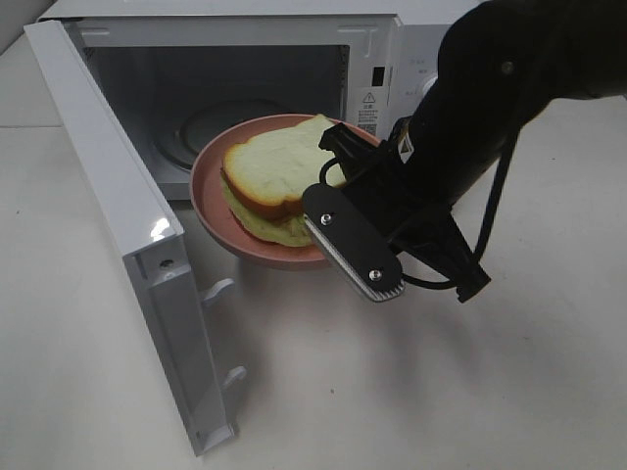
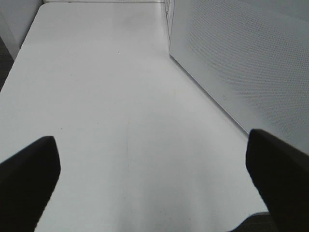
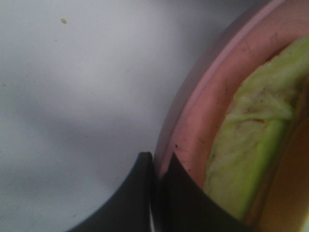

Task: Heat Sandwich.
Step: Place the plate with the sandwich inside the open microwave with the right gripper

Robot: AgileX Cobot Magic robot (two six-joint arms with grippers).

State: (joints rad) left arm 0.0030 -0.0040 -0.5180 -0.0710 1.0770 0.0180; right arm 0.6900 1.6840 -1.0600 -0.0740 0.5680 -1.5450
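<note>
The sandwich (image 1: 279, 171), yellow-orange bread over a pale green layer, lies on a round pink plate (image 1: 209, 201). The plate hangs in the air just in front of the open white microwave (image 1: 392, 59). My right gripper (image 1: 338, 191) is shut on the plate's right rim. In the right wrist view its fingers (image 3: 186, 203) pinch the pink rim (image 3: 193, 121), with the green layer of the sandwich (image 3: 241, 164) beside them. My left gripper (image 2: 154, 183) is open and empty over bare table; it does not show in the exterior high view.
The microwave door (image 1: 118, 215) is swung wide open to the left and reaches toward the table's front. The glass turntable (image 1: 211, 122) shows inside the cavity. A white perforated microwave panel (image 2: 241, 58) stands beside my left gripper. White table (image 1: 470, 392) lies all around.
</note>
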